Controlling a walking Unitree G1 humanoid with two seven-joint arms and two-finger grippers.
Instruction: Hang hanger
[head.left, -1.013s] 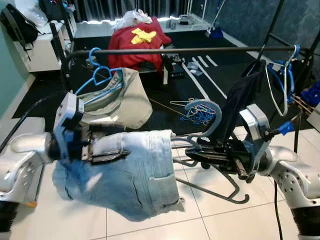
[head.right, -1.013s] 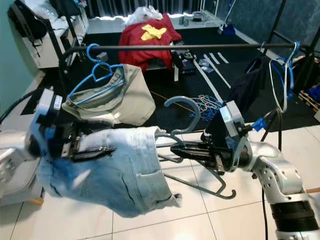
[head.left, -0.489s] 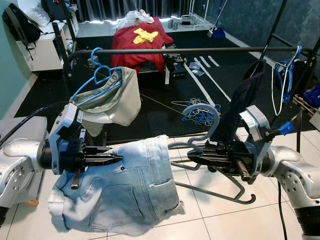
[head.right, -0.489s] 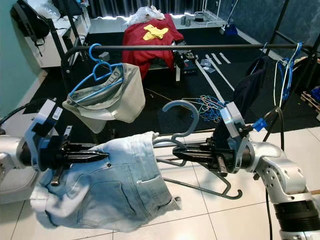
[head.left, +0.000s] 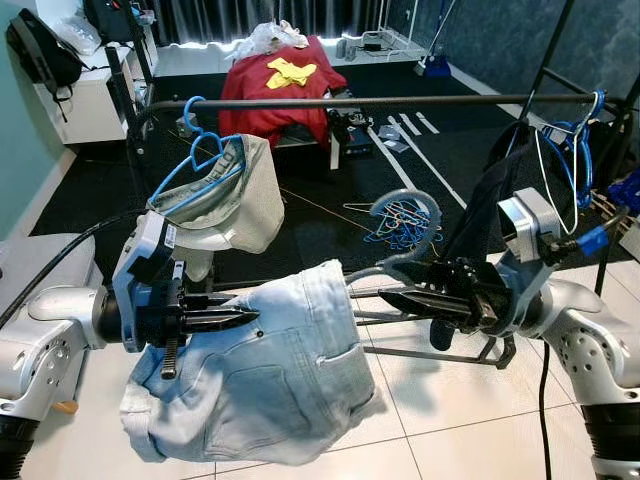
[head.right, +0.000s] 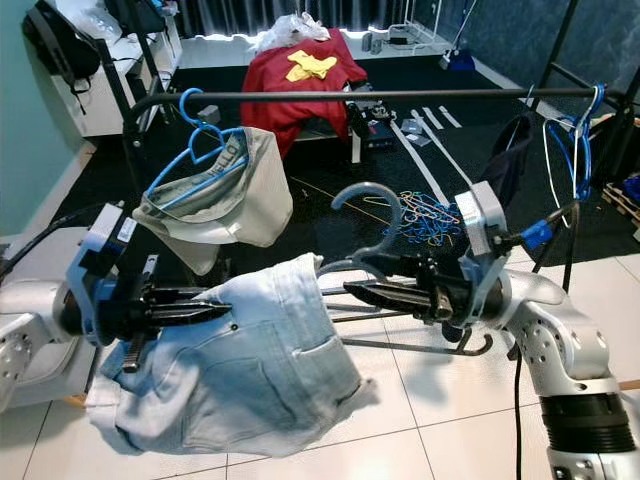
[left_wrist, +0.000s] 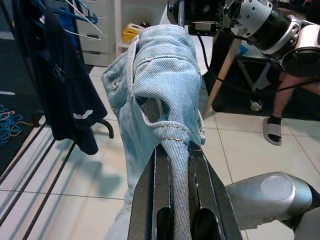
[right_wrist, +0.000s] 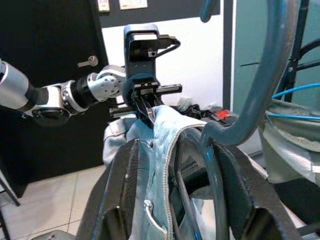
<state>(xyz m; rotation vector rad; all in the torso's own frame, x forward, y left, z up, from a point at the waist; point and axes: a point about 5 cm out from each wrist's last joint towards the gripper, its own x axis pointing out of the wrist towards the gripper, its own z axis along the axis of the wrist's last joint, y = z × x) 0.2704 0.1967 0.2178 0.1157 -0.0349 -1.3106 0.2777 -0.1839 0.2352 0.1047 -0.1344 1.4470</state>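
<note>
Below the rail (head.left: 350, 101) | left pincer (head.left: 245, 319) clamps denim shorts (head.left: 270, 390) | right pincer (head.left: 395, 297) open around grey hanger (head.left: 405, 235)

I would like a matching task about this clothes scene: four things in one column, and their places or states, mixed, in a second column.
Column 1:
1. denim shorts
2. grey hanger
3. blue hanger with beige garment
4. red cloth

Column 2:
a. between the open fingers of the right tool
b. hanging on the rail
c. pinched by the left tool
d. lying behind the rail

Pairs: 1-c, 2-a, 3-b, 4-d
</note>
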